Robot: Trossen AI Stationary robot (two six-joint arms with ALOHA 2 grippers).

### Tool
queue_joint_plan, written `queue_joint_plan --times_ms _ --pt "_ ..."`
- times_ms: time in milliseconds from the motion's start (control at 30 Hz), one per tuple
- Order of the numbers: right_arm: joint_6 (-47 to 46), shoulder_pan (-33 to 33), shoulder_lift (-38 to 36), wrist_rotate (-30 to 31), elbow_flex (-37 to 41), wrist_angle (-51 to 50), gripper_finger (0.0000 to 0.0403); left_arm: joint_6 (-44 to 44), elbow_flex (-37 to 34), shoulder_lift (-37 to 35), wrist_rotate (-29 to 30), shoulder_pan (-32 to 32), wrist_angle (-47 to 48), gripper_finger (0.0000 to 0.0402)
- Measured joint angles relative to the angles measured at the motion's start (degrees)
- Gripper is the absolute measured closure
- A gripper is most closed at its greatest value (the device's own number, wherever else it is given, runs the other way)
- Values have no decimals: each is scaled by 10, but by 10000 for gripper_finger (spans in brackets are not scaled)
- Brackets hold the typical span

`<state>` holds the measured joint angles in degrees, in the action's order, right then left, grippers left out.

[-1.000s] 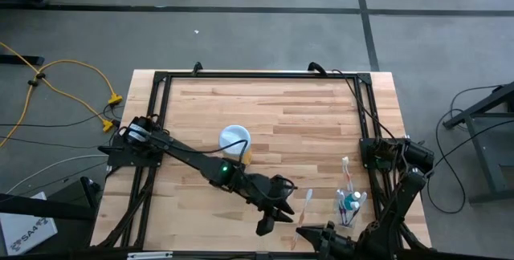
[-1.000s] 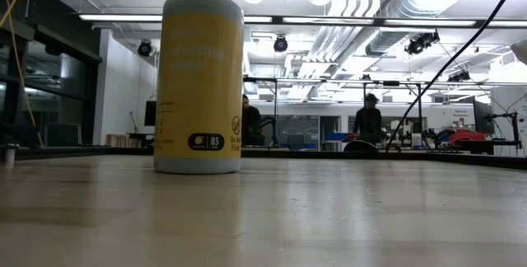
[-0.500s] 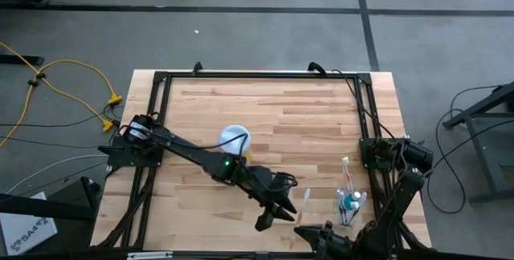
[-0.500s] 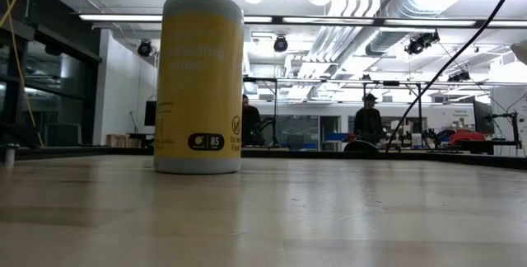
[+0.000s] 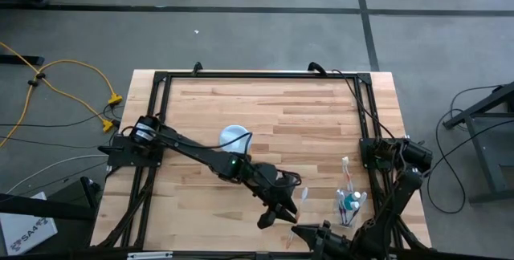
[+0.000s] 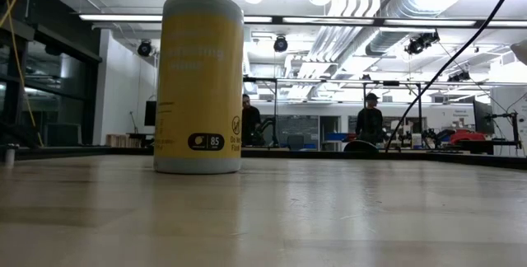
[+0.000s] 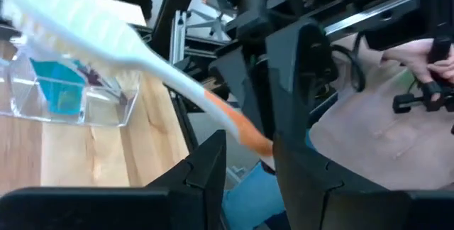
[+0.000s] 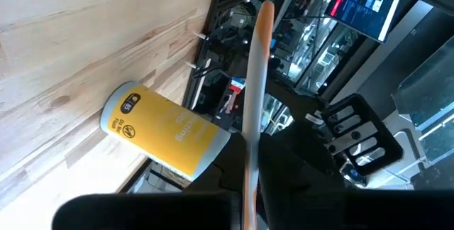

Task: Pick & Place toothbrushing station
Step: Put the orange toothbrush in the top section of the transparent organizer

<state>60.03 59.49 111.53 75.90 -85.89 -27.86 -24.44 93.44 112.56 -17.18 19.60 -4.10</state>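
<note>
High view: right gripper pinches a white toothbrush with orange handle (image 5: 299,204) beside the small clear plastic holder cup (image 5: 348,205), which contains teal-capped items and brushes.

Low view: tall yellow cylindrical canister (image 6: 202,82) stands on the wooden table (image 6: 329,217).

Right wrist view: right gripper (image 8: 248,187), fingers pressed together on a thin orange-tipped stick (image 8: 254,88).

1. The wooden table (image 5: 305,123) is pale planks with a black frame running around its edge.
2. A yellow canister (image 5: 234,140) with a white lid stands upright left of the table's middle; the low view has it (image 6: 202,81) upright on the boards.
3. Near the right front corner sits the clear holder cup (image 5: 348,206), with teal showing inside.
4. A white toothbrush (image 5: 346,168) lies flat just behind that cup.
</note>
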Motion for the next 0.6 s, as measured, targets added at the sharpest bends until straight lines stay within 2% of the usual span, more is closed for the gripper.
queue_joint_plan --times_ms 233,400,500,600 --pt "2 -7 0 -4 0 3 390 -4 0 11 -36 -8 -40 290" --pt "2 -7 0 -4 0 3 390 -4 0 11 -39 -13 -50 293" --pt "1 -7 0 -4 0 3 390 -4 0 11 -38 -13 -50 320" --pt "6 -7 1 -10 0 -3 390 -8 0 11 -43 -13 -48 375"
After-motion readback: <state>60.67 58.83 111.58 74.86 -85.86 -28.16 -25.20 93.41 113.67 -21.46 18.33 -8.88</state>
